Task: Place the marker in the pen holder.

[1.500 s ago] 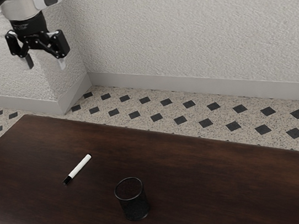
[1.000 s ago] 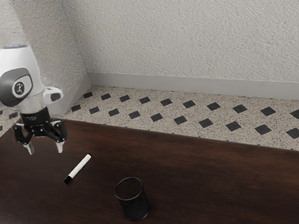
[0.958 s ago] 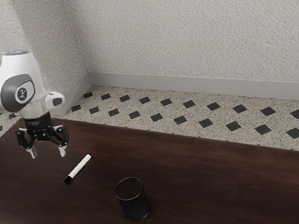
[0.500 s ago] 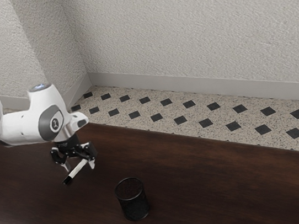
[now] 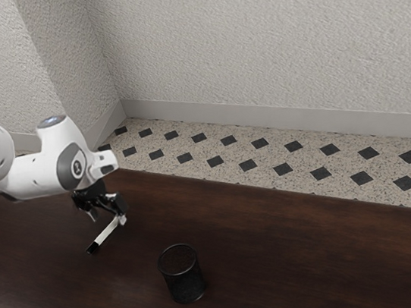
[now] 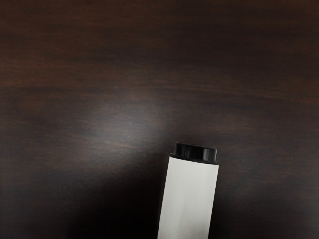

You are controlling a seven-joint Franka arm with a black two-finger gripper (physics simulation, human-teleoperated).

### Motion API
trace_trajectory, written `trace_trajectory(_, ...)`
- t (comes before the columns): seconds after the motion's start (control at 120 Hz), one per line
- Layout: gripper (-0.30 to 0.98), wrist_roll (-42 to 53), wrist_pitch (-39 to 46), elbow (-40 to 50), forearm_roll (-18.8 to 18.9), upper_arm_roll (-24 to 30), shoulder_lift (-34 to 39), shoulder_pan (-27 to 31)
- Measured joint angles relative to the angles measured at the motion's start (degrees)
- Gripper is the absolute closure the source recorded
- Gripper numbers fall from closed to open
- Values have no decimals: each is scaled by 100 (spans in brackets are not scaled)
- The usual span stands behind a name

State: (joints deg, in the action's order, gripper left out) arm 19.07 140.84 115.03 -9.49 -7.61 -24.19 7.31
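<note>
Item 1: marker [image 5: 107, 234], 1 piece, white barrel, black cap [image 5: 92, 249]. It is apparently lying on the table [image 5: 318, 245], its capped end pointing away from the gripper [image 5: 108, 220]. In the wrist view its other end is showing a short black plug [image 6: 196, 152].

Item 2: gripper, black, 2 fingers. These are standing spread, with a gap between them, and are not pinching the marker. The hand is hovering low over the plug end.

Item 3: holder [image 5: 183, 276], dark mesh, round. It is standing upright on the table, well apart from the marker, its mouth facing up.

Step in hand, as judged: lining up the grasp. Good work here is asking for 3 things. The fingers should be straddling the barrel squarely, 1 on each side, rather than meeting it at a slant. The hand should be centring on the white barrel, since a bite near the plug is risking a swing or a roll. The tips should be going low enough to reach past the barrel's widest part without pressing into the wood, then closing evenly.

Later need: lifting clear of the rim and tipping the marker upright over the mouth.
</note>
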Motion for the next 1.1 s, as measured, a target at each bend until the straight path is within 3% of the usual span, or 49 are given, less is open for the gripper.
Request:
trace_trajectory(0.1, 2, 336, 16, -84, -101, 7, -64, 6)
trace_trajectory(0.267, 35, 784, 25, -78, -305, 5, -55, 7)
trace_trajectory(0.442, 52, 1137, 21, -45, -399, 5, -40, 15)
trace_trajectory(0.817, 74, 1584, 31, 3, -565, 4, -28, 15)
trace_trajectory(1.1, 79, 1654, 82, -8, -511, 2, 79, 14)
